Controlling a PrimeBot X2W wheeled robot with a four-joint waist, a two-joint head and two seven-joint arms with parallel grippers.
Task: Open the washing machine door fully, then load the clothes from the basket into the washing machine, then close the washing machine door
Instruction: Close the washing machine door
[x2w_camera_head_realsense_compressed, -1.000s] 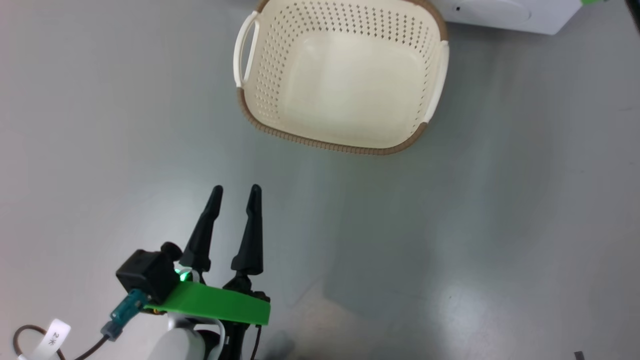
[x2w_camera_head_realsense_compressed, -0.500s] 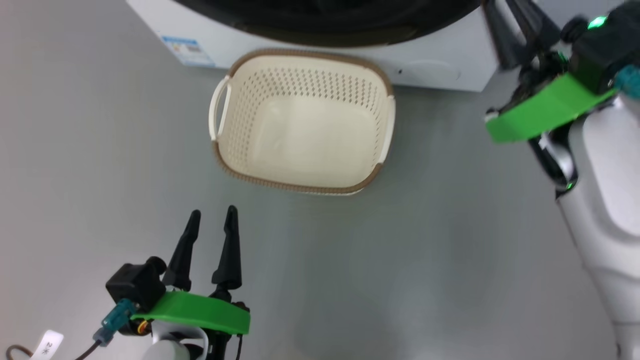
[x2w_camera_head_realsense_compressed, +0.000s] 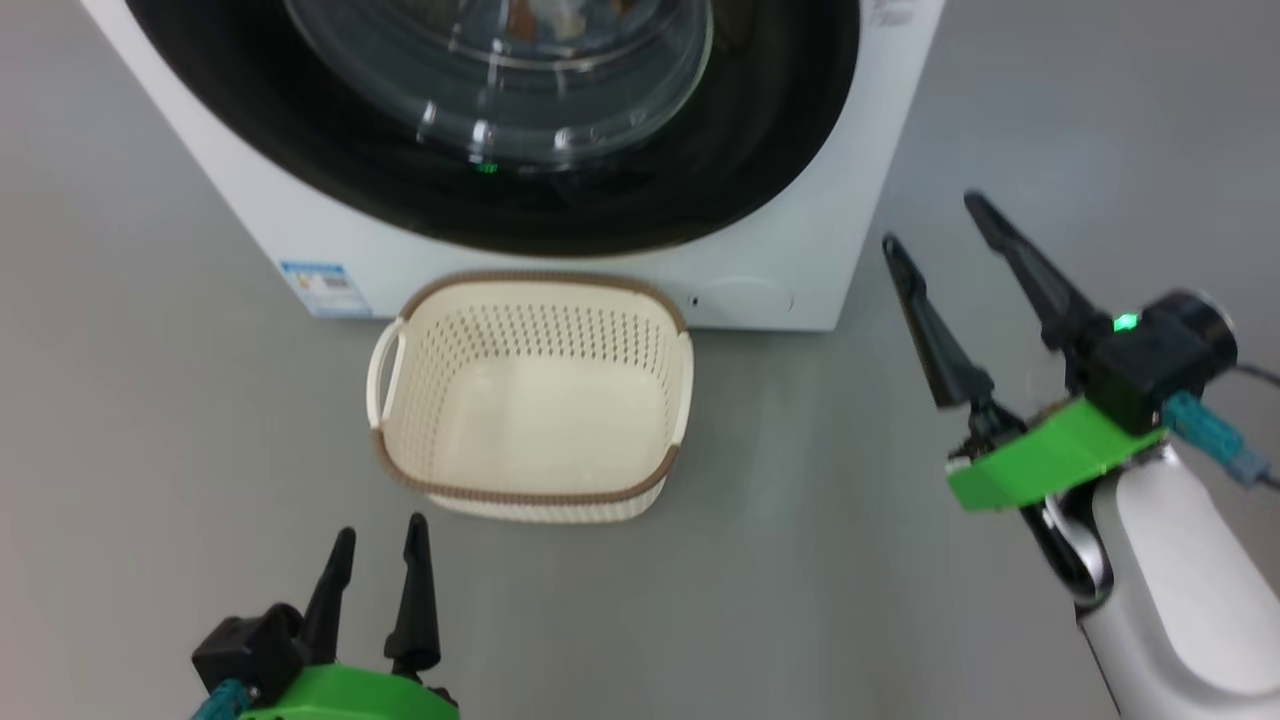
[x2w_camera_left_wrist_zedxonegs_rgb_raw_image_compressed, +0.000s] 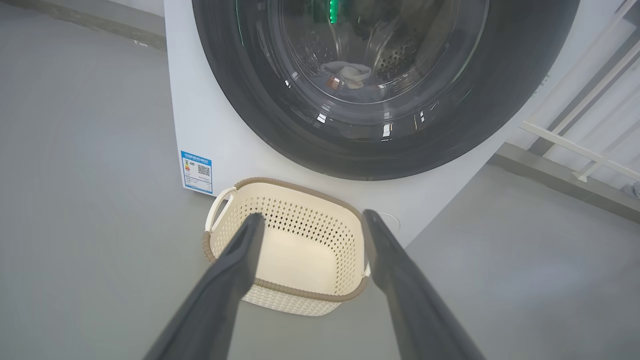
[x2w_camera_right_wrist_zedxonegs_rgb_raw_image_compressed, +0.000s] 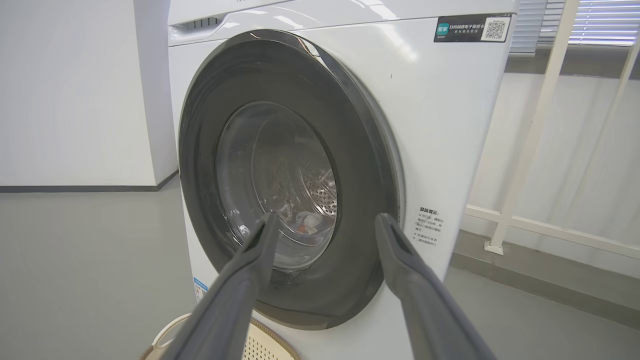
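Observation:
The washing machine (x2w_camera_head_realsense_compressed: 800, 250) stands ahead, white, with its door (x2w_camera_head_realsense_compressed: 500, 100) lying flat against the front. Through the glass (x2w_camera_left_wrist_zedxonegs_rgb_raw_image_compressed: 380, 75) the clothes (x2w_camera_left_wrist_zedxonegs_rgb_raw_image_compressed: 347, 75) show inside the drum, white and orange-brown; they also show low in the drum as the clothes (x2w_camera_right_wrist_zedxonegs_rgb_raw_image_compressed: 307, 220). The basket (x2w_camera_head_realsense_compressed: 530, 420) sits on the floor against the machine's base, with nothing in it. My left gripper (x2w_camera_head_realsense_compressed: 381, 528) is open, just short of the basket's near rim. My right gripper (x2w_camera_head_realsense_compressed: 931, 219) is open and holds nothing, off the machine's right corner, facing the door (x2w_camera_right_wrist_zedxonegs_rgb_raw_image_compressed: 280, 180).
Grey floor lies all around. A blue label sticker (x2w_camera_head_realsense_compressed: 322, 287) marks the machine's lower left corner. A white railing (x2w_camera_right_wrist_zedxonegs_rgb_raw_image_compressed: 540, 125) runs along the wall to the machine's right, and a white wall (x2w_camera_right_wrist_zedxonegs_rgb_raw_image_compressed: 75, 90) stands to its left.
The head camera has tilted up, bringing the machine's front and door into view. My right gripper has come into view, drawn back from the machine, fingers spread wide. The left gripper stays open.

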